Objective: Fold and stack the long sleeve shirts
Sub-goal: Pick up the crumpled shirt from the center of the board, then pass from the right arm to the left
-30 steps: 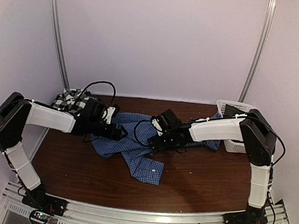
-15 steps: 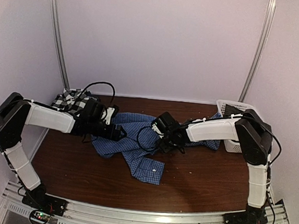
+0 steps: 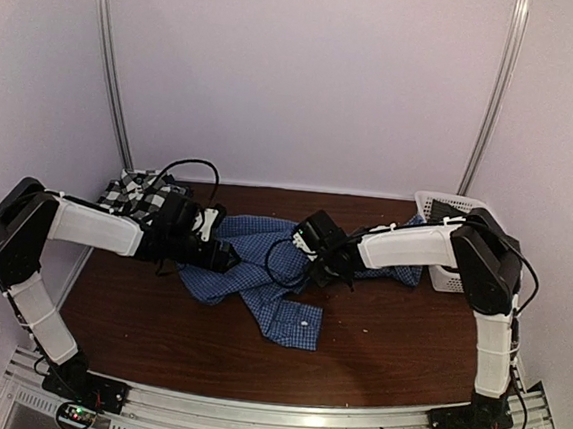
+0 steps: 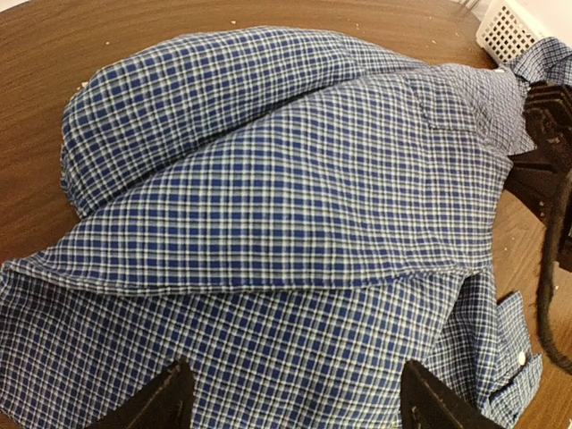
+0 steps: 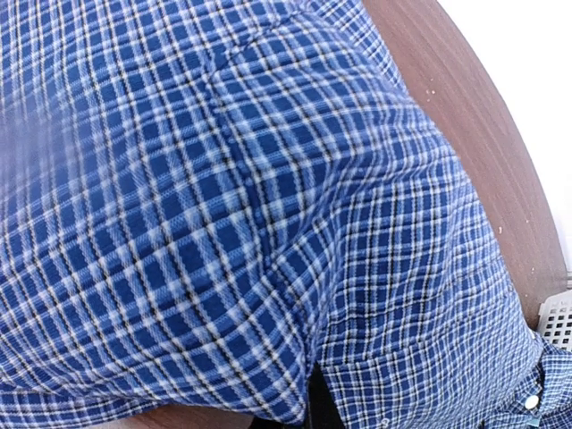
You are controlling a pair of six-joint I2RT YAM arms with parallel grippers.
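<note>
The blue fine-check shirt (image 3: pixel 253 277) is lying crumpled in the middle of the brown table (image 3: pixel 385 354), with one buttoned cuff (image 3: pixel 297 326) trailing toward the near edge. The left gripper (image 3: pixel 224 257) is hovering at its left side, fingers (image 4: pixel 170 402) spread apart over the cloth. The right gripper (image 3: pixel 328 273) is sitting low on its right side, and that claw is together. Farther back, a black-and-white plaid shirt (image 3: pixel 133 193) is lying at the left and a white basket (image 3: pixel 438 200) is standing at the right.
</note>
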